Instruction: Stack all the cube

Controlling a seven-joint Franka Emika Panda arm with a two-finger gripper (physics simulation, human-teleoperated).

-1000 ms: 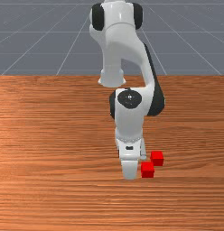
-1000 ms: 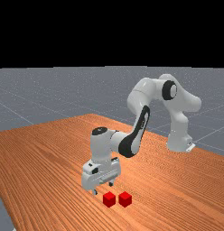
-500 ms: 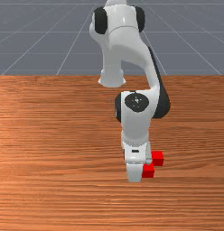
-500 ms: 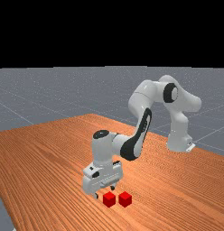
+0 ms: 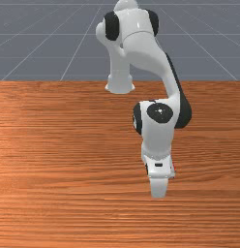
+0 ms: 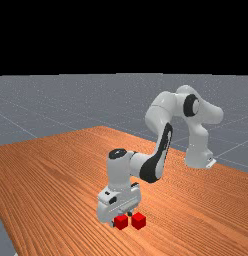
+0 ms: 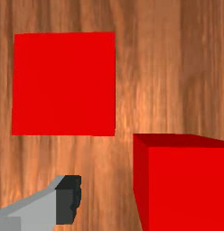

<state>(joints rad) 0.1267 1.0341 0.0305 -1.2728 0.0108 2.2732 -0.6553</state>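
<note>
In the far view my gripper (image 6: 121,219) is low and open behind the left red cube (image 6: 121,222), its fingertips apart on either side of it in the picture. The right red cube (image 6: 139,221) stands beside that one with a small gap. In the wrist view the gripper (image 7: 111,198) has one dark fingertip over wood; the other is hidden. One red cube (image 7: 188,187) lies across from that fingertip, and the other red cube (image 7: 64,83) lies farther out from the fingers. In the front view my hand covers the cubes, except for a red sliver of one cube (image 5: 173,167).
Orange-brown table wood (image 5: 68,164) surrounds the hand and cubes. The table's left edge runs down the far view's lower left, and the arm's base stands at the far view's right.
My hand has moved toward the front view's right and come lower, and it now hides nearly all of both cubes there. The cubes stand where they were in the far view.
</note>
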